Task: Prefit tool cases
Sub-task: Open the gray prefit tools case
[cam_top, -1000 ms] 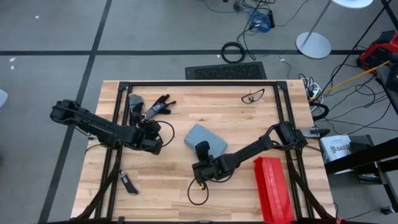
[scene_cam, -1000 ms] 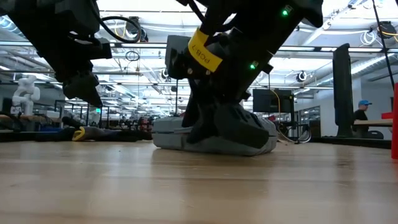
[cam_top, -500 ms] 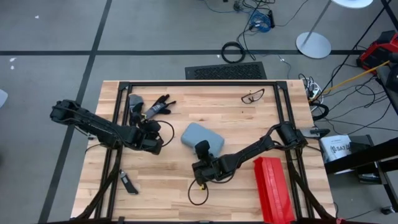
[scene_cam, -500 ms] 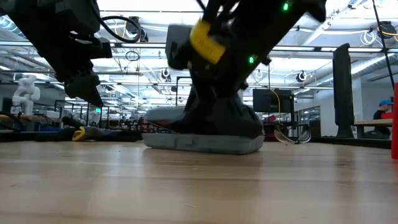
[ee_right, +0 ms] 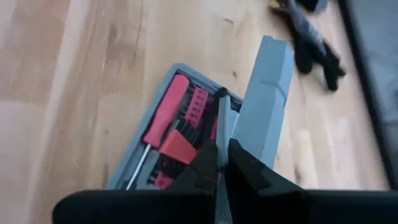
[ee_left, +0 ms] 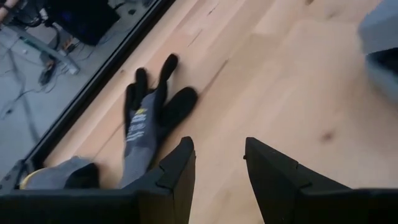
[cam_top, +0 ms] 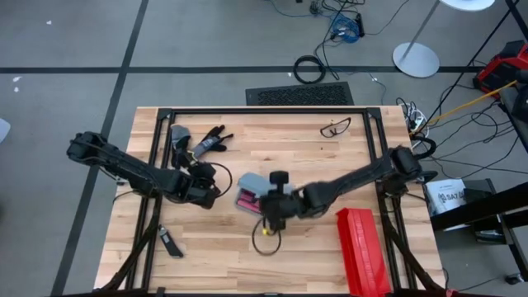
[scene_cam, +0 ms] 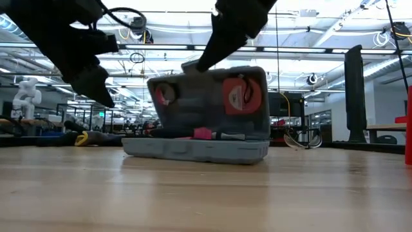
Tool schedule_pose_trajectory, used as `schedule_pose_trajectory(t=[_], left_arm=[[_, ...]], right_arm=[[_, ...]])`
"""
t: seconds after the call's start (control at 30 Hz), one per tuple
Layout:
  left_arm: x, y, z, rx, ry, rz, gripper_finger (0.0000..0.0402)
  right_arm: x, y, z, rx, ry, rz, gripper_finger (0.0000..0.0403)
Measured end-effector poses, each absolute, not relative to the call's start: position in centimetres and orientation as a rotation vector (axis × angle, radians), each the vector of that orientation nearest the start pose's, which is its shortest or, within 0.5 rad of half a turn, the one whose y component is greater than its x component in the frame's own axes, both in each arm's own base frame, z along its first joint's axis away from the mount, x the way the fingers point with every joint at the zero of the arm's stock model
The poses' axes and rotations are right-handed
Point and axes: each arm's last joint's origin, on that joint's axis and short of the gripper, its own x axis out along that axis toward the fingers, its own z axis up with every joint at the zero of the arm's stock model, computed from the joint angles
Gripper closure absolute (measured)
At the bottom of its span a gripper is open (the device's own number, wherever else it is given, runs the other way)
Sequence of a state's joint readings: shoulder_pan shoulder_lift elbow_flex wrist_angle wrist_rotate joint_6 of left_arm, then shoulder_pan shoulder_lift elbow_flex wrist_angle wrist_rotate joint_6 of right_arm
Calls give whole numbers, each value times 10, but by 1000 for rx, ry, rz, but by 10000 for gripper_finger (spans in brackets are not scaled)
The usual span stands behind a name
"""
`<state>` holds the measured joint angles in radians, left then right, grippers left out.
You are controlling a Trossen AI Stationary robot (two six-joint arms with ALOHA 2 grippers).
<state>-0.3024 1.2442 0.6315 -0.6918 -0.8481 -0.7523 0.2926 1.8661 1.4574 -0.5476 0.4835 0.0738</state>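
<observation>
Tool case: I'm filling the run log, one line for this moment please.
tool case: open, lid upright | right gripper: shut on lid edge | left gripper: open, empty, beside case

The right end effector, fingers together, apparently pinches the open tool case's raised lid.

Grey floor, black cables

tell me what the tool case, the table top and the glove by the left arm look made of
Tool case: probably matte blue-grey moulded plastic, judging by its rounded corners and formed lid.
Table top: light wood planks with visible grain and seams, smooth, perhaps sealed.
Glove: seemingly grey knit fabric with a dark, rubbery-looking coating on the fingers; the coating's material is unclear.
</observation>
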Motion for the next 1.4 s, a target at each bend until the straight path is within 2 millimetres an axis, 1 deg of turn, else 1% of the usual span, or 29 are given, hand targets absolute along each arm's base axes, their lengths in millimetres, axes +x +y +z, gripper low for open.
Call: schedule_pose_trajectory(t=[0.07, 0.17, 0.37, 0.47, 0.57, 0.7, 0.9, 0.97, 1.07, 1.2, 1.3, 1.37, 1.4], left_arm=[[194, -41, 179, 45, 806, 793, 256], [197, -49, 181, 41, 765, 742, 256], [200, -60, 185, 22, 712, 681, 256], [200, -64, 187, 26, 705, 660, 256], [200, -66, 187, 28, 704, 655, 256], [201, -66, 188, 25, 684, 663, 256], [205, -69, 191, -15, 635, 643, 256], [209, -74, 198, -40, 609, 584, 256], [216, -84, 215, -97, 544, 464, 256], [217, -94, 236, -144, 469, 352, 256], [212, -97, 250, -172, 427, 321, 256], [209, -98, 256, -183, 408, 305, 256], [208, -99, 259, -182, 399, 299, 256]], right_arm=[[385, 88, 244, -232, 897, -214, 396], [385, 71, 244, -177, 941, -187, 396], [385, 48, 216, -150, 1007, -164, 396], [386, 42, 215, -133, 991, -182, 396], [385, 39, 220, -130, 976, -180, 396], [381, 34, 236, -96, 935, -176, 396], [367, 16, 262, -68, 896, -221, 396], [363, 6, 266, -56, 908, -241, 396], [359, -10, 267, -62, 941, -277, 396], [356, -28, 252, -92, 961, -319, 396], [350, -41, 230, -87, 1004, -335, 396], [346, -45, 213, -68, 1027, -310, 397], [345, -46, 209, -62, 1022, -303, 397]])
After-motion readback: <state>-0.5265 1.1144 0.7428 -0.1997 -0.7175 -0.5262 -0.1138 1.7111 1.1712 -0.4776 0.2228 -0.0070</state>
